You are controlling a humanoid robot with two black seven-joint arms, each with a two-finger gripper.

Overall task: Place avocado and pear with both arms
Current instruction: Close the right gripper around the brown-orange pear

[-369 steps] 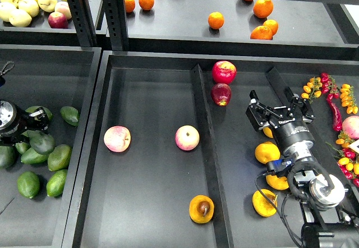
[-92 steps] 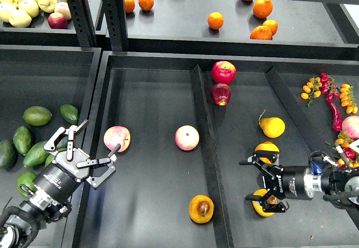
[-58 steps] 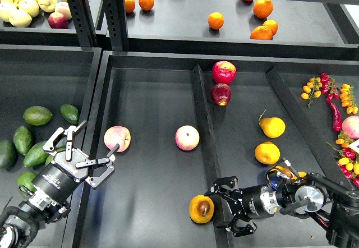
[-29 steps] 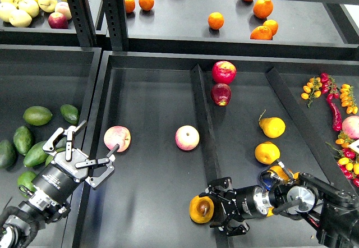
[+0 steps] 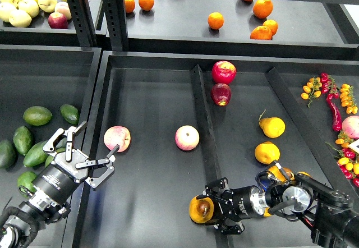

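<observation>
The pear (image 5: 199, 209), golden orange with a dark brown patch, lies at the front of the middle bin beside the divider. My right gripper (image 5: 212, 209) reaches in from the right, lying low over the divider, open, with one finger behind the pear and one in front. My left gripper (image 5: 101, 134) is open and empty above the wall between the left bin and the middle bin. Several avocados lie in the left bin. The darkest avocado (image 5: 5, 154) is at the left edge, well left of my left gripper.
Two pink-red apples (image 5: 116, 138) (image 5: 187, 137) lie in the middle bin. Two red apples (image 5: 224, 72) and yellow pears (image 5: 272, 127) (image 5: 267, 152) are right of the divider (image 5: 203, 130). Lime-green avocados (image 5: 37, 115) lie at the left. Oranges (image 5: 216, 20) sit on the back shelf.
My right gripper has moved left from the right compartment to the pear, and its fingers now stand on either side of it. My left arm has not moved in the last second.
</observation>
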